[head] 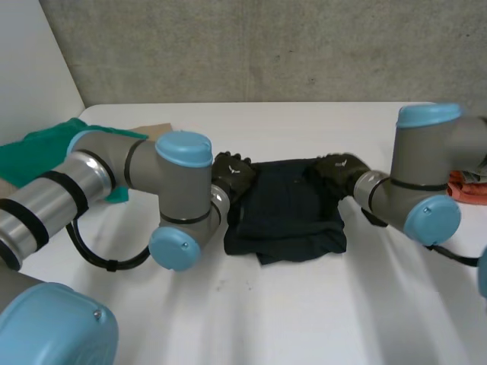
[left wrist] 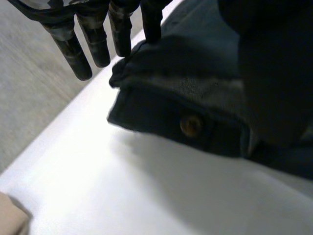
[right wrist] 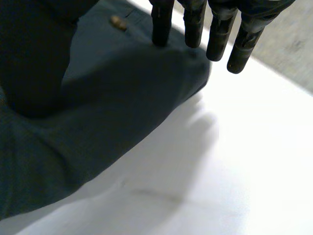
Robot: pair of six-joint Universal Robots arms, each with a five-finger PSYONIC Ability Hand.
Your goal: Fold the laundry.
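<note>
dark garment: lying loosely folded mid white table, right between the hands | left hand: at its far left corner, fingers straight, one tip just on the edge, not gripping anything | right hand: far right corner, fingers straight too, tips touching cloth | green cloth: way off left

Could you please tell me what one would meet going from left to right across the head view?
Green cloth → left hand → dark garment → right hand → orange cloth.
</note>
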